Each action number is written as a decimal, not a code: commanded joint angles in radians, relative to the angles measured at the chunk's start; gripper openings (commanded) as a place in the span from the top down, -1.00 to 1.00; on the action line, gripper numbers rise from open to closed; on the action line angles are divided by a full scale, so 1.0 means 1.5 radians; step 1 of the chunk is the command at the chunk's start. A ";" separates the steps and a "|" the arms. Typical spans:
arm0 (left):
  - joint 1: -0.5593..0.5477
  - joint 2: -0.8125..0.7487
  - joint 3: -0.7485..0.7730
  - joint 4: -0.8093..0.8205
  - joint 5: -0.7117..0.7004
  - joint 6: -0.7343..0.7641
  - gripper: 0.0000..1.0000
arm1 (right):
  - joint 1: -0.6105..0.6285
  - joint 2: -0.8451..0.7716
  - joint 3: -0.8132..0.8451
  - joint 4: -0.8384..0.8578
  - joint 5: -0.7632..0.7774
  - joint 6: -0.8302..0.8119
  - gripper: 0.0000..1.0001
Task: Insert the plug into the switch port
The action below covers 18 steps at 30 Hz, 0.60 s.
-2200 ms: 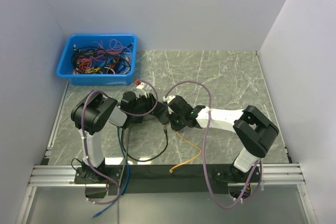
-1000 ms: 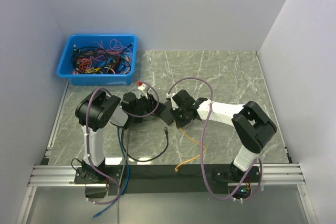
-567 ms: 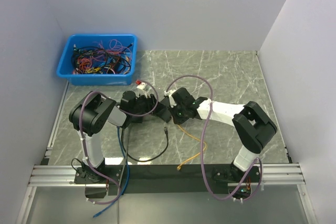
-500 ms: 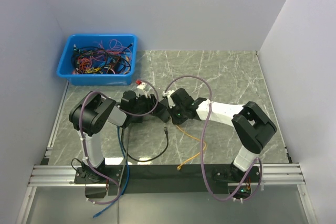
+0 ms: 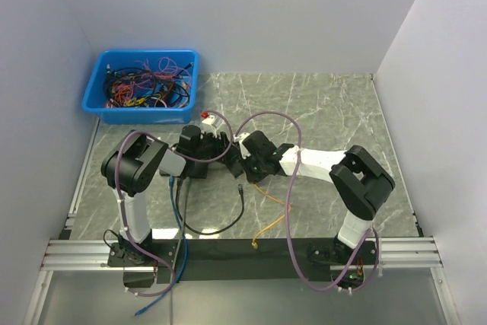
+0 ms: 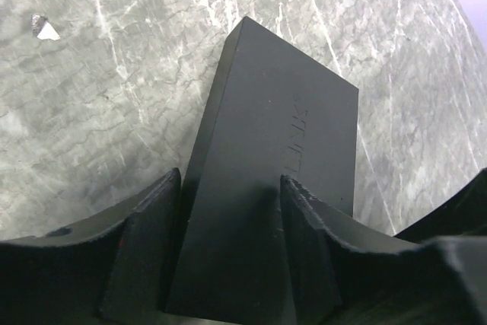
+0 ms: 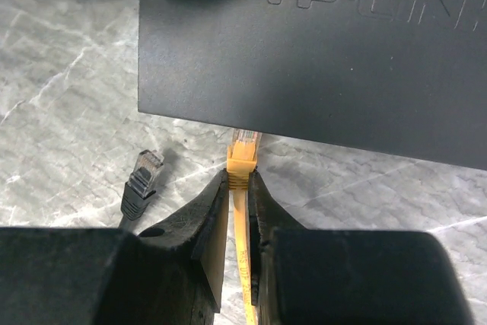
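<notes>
I have advanced the right gripper [image 7: 237, 188], clamped on the yellow plug [image 7: 245, 146], to the switch [image 7: 342, 58]; insertion looks imminent; left gripper [image 6: 230, 182] straddles the switch, grip indeterminate.

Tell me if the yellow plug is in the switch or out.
Not fully in: the yellow plug, pinched by the right hand, shows its clear tip at the switch edge; entry cannot be told.

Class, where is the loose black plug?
In the right wrist view, the black plastic plug lies on the marble tabletop, left of the yellow plug.
</notes>
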 commanded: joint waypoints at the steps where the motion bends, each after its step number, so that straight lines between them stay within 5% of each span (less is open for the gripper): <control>1: -0.019 0.018 0.004 -0.053 0.075 -0.001 -0.08 | 0.004 0.008 0.062 0.109 0.042 0.014 1.00; 4: -0.026 0.016 0.002 -0.065 0.071 0.012 0.09 | 0.003 -0.002 0.071 0.105 0.056 0.007 1.00; 18: -0.083 0.045 0.059 -0.172 0.043 0.074 0.31 | -0.050 0.040 0.209 0.056 0.038 -0.033 1.00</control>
